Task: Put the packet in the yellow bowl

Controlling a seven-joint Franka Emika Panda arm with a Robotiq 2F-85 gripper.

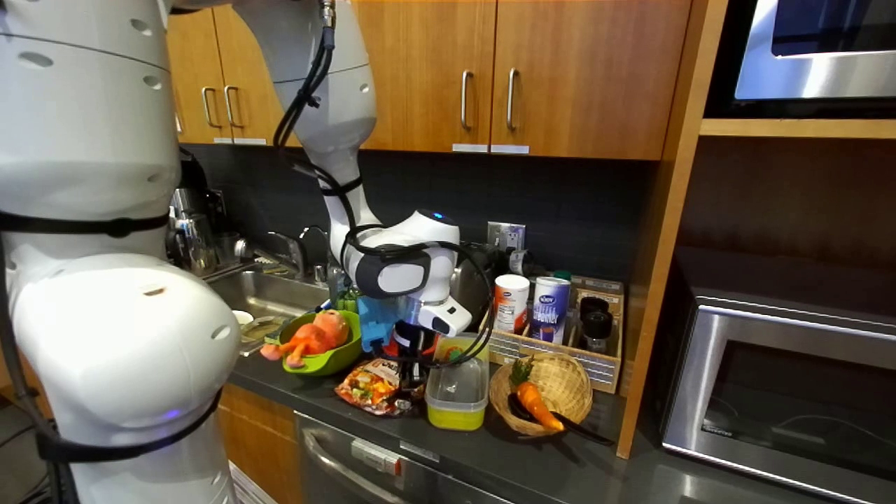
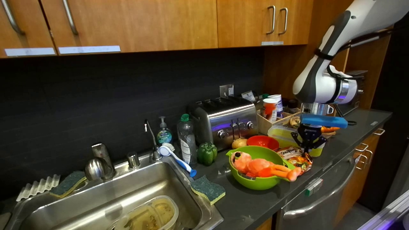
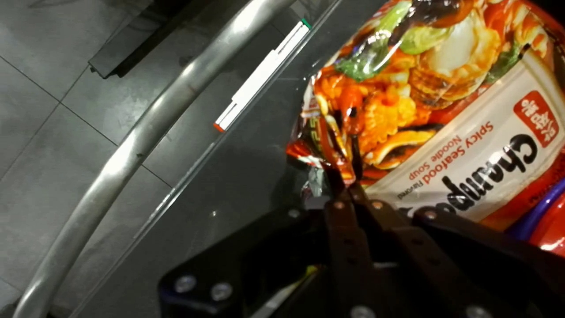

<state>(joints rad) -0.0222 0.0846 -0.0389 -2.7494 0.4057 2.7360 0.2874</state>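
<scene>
The packet is a shiny reddish-orange noodle soup packet on the dark counter. It also shows in an exterior view, partly behind the green bowl, and fills the upper right of the wrist view. My gripper is shut on the packet's near edge, with crinkled wrapper between the fingertips. It points down over the counter in both exterior views. Whether the packet is lifted off the counter I cannot tell. The yellow bowl, a translucent yellow-green tub, stands right beside the packet; the arm partly hides it in an exterior view.
A green bowl holding a pink plush toy stands on the packet's other side. A red bowl is behind. A woven basket with a carrot stands beyond the tub. A canister crate and toaster line the back.
</scene>
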